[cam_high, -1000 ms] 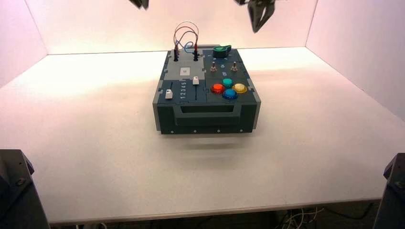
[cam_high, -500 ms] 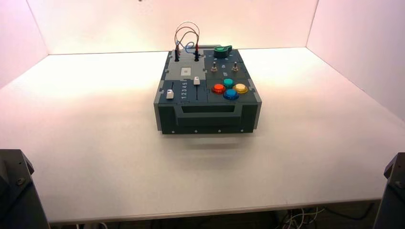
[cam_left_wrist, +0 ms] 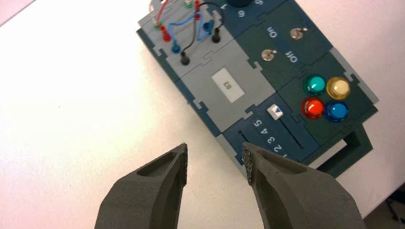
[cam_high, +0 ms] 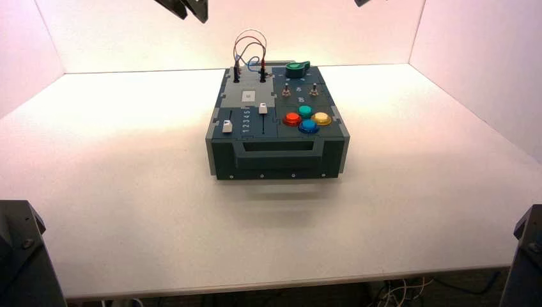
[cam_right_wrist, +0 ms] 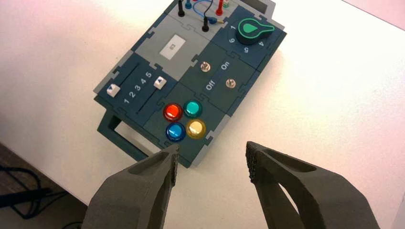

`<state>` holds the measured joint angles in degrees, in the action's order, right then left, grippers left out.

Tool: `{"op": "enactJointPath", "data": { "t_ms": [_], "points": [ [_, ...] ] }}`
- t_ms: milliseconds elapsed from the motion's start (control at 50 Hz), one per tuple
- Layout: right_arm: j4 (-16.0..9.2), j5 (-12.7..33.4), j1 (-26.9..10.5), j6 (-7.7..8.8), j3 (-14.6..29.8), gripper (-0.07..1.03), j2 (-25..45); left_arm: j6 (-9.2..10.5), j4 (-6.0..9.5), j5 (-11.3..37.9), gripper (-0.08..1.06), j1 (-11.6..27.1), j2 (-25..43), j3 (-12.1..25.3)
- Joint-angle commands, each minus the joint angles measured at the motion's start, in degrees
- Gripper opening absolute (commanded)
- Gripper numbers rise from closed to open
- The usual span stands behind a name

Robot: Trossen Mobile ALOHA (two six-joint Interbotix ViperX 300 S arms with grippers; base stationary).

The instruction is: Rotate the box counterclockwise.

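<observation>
Left gripper: spread, empty | right gripper: spread, empty | both seemingly above table, apart from box

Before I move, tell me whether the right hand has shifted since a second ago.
Yes. In the high view, the right hand is now farther from the green knob, up toward the picture's top edge.

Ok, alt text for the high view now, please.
A dark teal-and-grey panel box sits on a pale table, handle facing the camera; the left gripper and right gripper show only partly at the top edge.
</observation>
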<state>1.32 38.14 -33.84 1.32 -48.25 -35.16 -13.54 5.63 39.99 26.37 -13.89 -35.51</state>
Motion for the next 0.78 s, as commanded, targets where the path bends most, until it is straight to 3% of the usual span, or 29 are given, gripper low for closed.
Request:
{"op": "enactJointPath", "data": {
  "t_ms": [20, 140, 780],
  "points": [
    [-0.18, -2.81, 0.18, 0.18, -2.02, 0.72, -0.44, -0.53, -0.18, -0.62, 0.62, 0.62, -0.35, 0.62],
    [-0.62, -4.48, 0.09, -0.09, -4.48, 0.72, -0.35, -0.53, -0.18, -0.62, 0.62, 0.7, -0.35, 0.62],
    [-1.23, -5.98, 0.09, 0.09, -5.63, 0.72, -1.93, -0.62, -0.44, -0.35, 0.62, 1.41, 2.46, 1.05]
  ]
}}
